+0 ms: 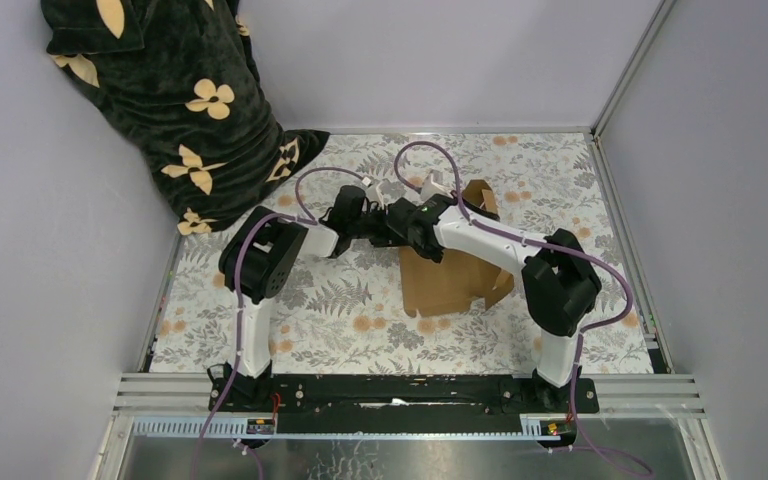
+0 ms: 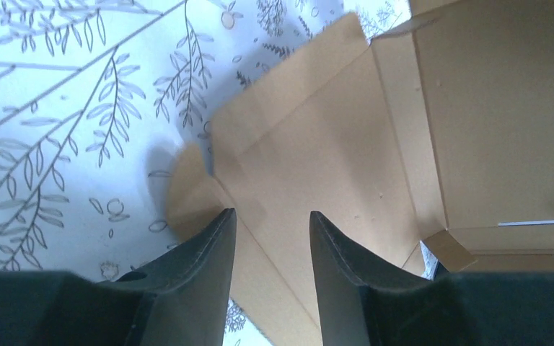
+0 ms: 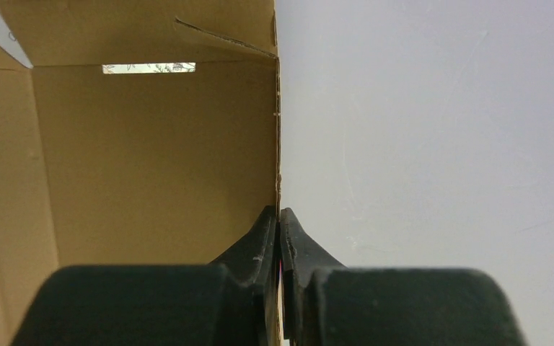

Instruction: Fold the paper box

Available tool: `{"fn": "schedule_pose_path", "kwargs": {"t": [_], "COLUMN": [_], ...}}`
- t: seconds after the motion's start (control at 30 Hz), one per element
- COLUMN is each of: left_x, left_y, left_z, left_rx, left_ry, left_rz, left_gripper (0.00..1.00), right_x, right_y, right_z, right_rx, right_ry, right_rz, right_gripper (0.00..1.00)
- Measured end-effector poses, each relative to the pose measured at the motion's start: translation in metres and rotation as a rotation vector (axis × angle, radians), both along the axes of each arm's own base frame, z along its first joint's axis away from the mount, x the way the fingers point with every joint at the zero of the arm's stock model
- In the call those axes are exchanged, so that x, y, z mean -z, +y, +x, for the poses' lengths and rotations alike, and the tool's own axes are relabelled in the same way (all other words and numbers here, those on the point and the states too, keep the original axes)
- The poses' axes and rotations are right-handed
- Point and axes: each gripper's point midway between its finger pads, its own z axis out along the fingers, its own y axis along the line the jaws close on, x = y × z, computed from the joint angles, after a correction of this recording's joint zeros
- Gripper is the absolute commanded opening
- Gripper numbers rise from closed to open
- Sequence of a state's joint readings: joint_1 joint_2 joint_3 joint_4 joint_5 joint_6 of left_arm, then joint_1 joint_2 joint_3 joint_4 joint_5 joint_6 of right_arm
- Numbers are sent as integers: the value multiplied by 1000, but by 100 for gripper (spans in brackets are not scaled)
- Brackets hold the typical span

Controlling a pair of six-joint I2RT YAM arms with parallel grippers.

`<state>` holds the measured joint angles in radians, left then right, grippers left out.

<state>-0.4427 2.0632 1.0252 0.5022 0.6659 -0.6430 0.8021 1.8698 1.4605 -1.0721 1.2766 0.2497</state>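
On floral cloth (image 1: 340,300), right end effector (image 3: 279,214) pinches brown paper box (image 3: 151,158) wall; left end effector (image 2: 272,214) spread.

Your light is soft and even; the paper box (image 2: 317,144) casts a faint shadow on the table (image 2: 58,180); wrist views look slightly blurred.

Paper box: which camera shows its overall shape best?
Top external: only there does the paper box show in outline, though partly covered. Left wrist shows just flaps and a corner; right wrist shows an inner wall, its edge pinched by the right gripper.
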Motion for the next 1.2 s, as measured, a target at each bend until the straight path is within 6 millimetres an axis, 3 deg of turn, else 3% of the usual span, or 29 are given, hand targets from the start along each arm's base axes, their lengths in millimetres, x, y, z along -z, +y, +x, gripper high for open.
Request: {"fn": "schedule_pose_path", "kwargs": {"t": [0.2, 0.37, 0.53, 0.8, 1.03, 1.2], "left_x": [-13, -22, -17, 0, -12, -14], "left_y": [-5, -5, -8, -30, -76, -89], "left_z": [22, 46, 59, 62, 53, 55], "left_rx": [-4, -15, -14, 38, 156, 204], "left_ry": [-29, -47, -35, -5, -64, -86], "left_rz": [-26, -58, -74, -100, -142, -169], "left_gripper": [49, 50, 50, 51, 53, 53], "right_x": [3, 25, 40, 41, 45, 49], "right_y": [10, 22, 22, 20, 18, 15], "right_z": [-6, -9, -12, -14, -15, -17], "right_rx": [-47, -77, -79, -74, -74, -75], "right_ry": [20, 69, 95, 86, 87, 94], "right_rz": [-55, -116, -171, -174, -176, -183], "right_gripper": [8, 8, 9, 9, 9, 9]}}
